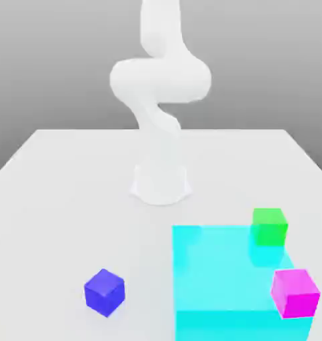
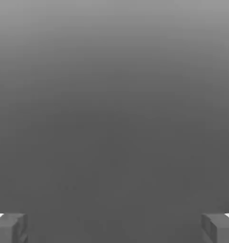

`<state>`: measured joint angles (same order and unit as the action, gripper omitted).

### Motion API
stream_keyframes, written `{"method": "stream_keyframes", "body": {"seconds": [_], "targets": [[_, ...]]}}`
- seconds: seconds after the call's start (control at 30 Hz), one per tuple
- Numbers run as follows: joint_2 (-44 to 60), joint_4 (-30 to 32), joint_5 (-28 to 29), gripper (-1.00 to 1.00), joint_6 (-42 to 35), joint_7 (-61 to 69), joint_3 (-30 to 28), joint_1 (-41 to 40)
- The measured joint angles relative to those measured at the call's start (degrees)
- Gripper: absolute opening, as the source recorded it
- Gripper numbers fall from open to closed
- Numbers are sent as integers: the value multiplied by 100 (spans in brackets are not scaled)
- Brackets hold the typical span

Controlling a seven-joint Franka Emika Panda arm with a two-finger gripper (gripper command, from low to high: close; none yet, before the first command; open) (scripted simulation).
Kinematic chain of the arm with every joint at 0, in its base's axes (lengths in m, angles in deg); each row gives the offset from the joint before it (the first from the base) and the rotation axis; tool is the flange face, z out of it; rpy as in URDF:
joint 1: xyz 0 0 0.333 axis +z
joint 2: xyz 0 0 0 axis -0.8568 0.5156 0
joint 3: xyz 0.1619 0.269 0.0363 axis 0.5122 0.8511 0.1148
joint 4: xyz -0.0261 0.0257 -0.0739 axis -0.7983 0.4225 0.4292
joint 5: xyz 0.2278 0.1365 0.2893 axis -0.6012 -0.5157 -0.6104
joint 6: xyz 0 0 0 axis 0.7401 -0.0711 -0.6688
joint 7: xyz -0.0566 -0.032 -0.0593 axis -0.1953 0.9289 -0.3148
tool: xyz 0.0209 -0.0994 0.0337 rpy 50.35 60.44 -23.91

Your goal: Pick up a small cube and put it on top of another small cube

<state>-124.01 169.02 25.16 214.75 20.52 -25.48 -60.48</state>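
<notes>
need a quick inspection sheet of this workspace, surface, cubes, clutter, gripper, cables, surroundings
surface: flat white table, with a large translucent cyan block on it at the exterior view's right.
job's things: small blue cube alone on the table; small green cube at the cyan block's far right corner; small magenta cube at its near right corner. All three apart, none stacked.
clutter: nothing seen beyond the cyan block.
grippers: gripper open, fingertips far apart, nothing between them, facing plain grey.
cables: nothing seen.
surroundings: white robot arm rising from its base on the table; plain grey backdrop.
</notes>
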Motion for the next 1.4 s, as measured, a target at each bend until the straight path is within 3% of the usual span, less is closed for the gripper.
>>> {"method": "stream_keyframes", "body": {"seconds": [0.43,0.73,0.93,0.97,1.2,1.4], "targets": [[2737,1054,159,0,1426,-1039,-103,-676],[4605,1768,-74,0,2406,-1499,-254,-1038],[5849,1651,-249,0,3369,-1436,-152,-1129],[5978,1629,-248,-100,3475,-1437,-137,-1144],[5972,1631,-231,-100,3475,-1451,-126,-1158],[4861,1824,-113,-100,2558,-1533,-148,-1104]]}}
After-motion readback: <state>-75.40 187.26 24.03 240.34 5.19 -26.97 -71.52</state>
